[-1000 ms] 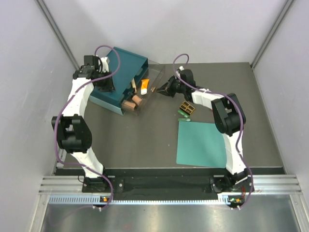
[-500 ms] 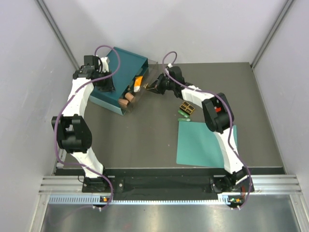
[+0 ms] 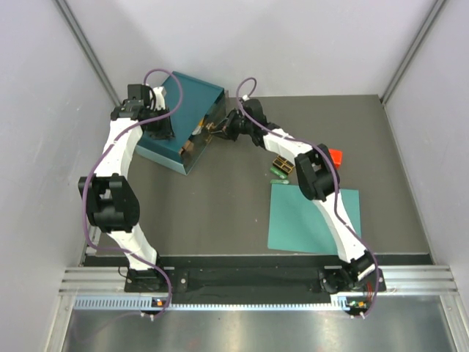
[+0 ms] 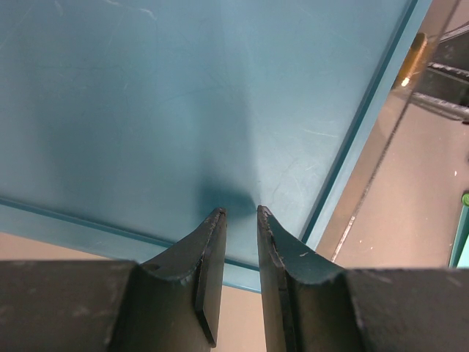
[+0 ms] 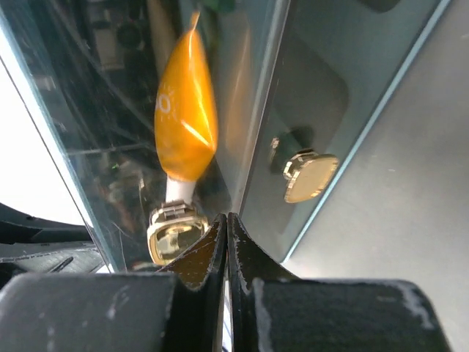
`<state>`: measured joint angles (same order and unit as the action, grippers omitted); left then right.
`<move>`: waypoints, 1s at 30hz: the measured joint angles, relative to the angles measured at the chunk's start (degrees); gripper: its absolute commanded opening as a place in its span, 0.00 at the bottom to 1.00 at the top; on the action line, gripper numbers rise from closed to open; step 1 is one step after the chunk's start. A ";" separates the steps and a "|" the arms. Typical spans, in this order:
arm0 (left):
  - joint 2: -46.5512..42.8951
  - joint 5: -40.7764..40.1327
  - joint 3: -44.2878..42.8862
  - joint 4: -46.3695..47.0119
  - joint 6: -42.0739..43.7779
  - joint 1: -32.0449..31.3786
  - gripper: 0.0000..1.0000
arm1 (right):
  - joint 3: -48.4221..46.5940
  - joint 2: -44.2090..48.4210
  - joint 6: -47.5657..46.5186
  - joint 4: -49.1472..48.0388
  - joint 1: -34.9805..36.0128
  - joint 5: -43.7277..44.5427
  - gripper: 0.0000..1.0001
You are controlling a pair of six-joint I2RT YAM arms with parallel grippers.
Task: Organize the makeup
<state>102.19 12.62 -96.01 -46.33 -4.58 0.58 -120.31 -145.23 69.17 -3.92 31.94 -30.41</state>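
My right gripper (image 3: 218, 130) is shut, its tips pressed against the clear front of a drawer (image 5: 249, 95) in the teal organizer box (image 3: 183, 103). Through that front the right wrist view shows the orange tube (image 5: 187, 110), and a gold knob (image 5: 309, 176) sits on the panel beside it. The left gripper (image 4: 240, 214) rests its tips on the box's teal top, jaws slightly open with nothing between them. The dark palette (image 3: 283, 163) and the slim green tube (image 3: 278, 174) lie on the table to the right. The bottles are hidden in the drawer.
A flat teal mat (image 3: 311, 216) lies at the front right. A small red cube (image 3: 335, 156) sits behind it, beside the right arm's elbow. The grey walls of the enclosure stand close on the left, on the right and behind the box.
My right gripper has moved left and pushed the clear drawer, with the bottles and orange tube, into the teal box. The red cube has come into view. The left arm has held still.
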 measured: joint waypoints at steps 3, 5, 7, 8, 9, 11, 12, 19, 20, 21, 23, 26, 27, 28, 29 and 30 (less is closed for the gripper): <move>0.00 0.00 0.00 0.00 0.00 0.00 0.30 | -1.33 -0.81 0.66 0.28 0.76 -0.11 0.00; 0.00 0.00 0.00 0.00 0.00 0.00 0.30 | -2.40 -1.64 1.05 0.22 1.36 -0.35 0.00; 0.00 -0.02 0.00 0.00 0.00 -0.02 0.30 | -4.00 -2.73 1.51 0.20 1.95 -1.14 0.00; 0.00 -0.02 0.00 0.00 -0.02 -0.02 0.30 | -4.70 -3.30 1.68 0.15 2.16 -1.57 0.00; 0.00 0.00 0.00 0.00 0.00 -0.02 0.30 | -5.01 -3.56 1.86 0.15 2.32 -2.08 0.00; 0.00 -0.02 0.00 0.00 0.00 -0.02 0.30 | -5.03 -3.61 1.90 0.15 2.51 -3.10 0.03; 0.00 -0.02 0.00 -0.02 0.00 -0.02 0.30 | -4.74 -3.56 1.86 -0.28 2.56 -3.48 0.04; -0.02 -0.07 0.00 -0.02 0.00 -0.04 0.30 | 6.80 0.15 0.09 -3.65 2.25 -2.99 0.27; -0.02 -0.09 0.00 -0.02 0.00 -0.04 0.30 | 8.28 0.59 -0.09 -3.80 2.10 -2.91 0.31; -0.02 -0.09 0.00 -0.04 0.00 -0.04 0.30 | 9.46 0.85 -0.15 -4.07 2.01 -2.86 0.35; -0.02 -0.09 0.00 -0.04 0.00 -0.04 0.30 | 11.52 1.27 0.17 -5.27 1.88 -2.80 0.38; -0.02 -0.09 0.00 -0.04 0.02 -0.04 0.30 | 15.45 1.79 2.60 -10.40 1.51 -2.89 0.45; -0.02 -0.09 0.00 -0.04 0.02 -0.04 0.30 | 16.79 1.81 3.89 -12.52 1.33 -2.82 0.46; -0.02 -0.11 0.00 -0.04 0.02 -0.04 0.30 | 18.16 1.81 5.35 -14.73 1.20 -2.86 0.46; -0.02 -0.11 0.00 -0.04 0.02 -0.04 0.30 | 19.17 1.81 6.47 -16.22 1.07 -2.82 0.47; -0.02 -0.13 0.00 -0.04 0.02 -0.04 0.30 | 20.09 1.81 7.56 -17.38 0.90 -2.78 0.47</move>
<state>102.17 12.49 -96.01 -46.37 -4.56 0.54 -100.22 -143.41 76.73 -21.30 32.84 -33.19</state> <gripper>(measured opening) 0.296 0.458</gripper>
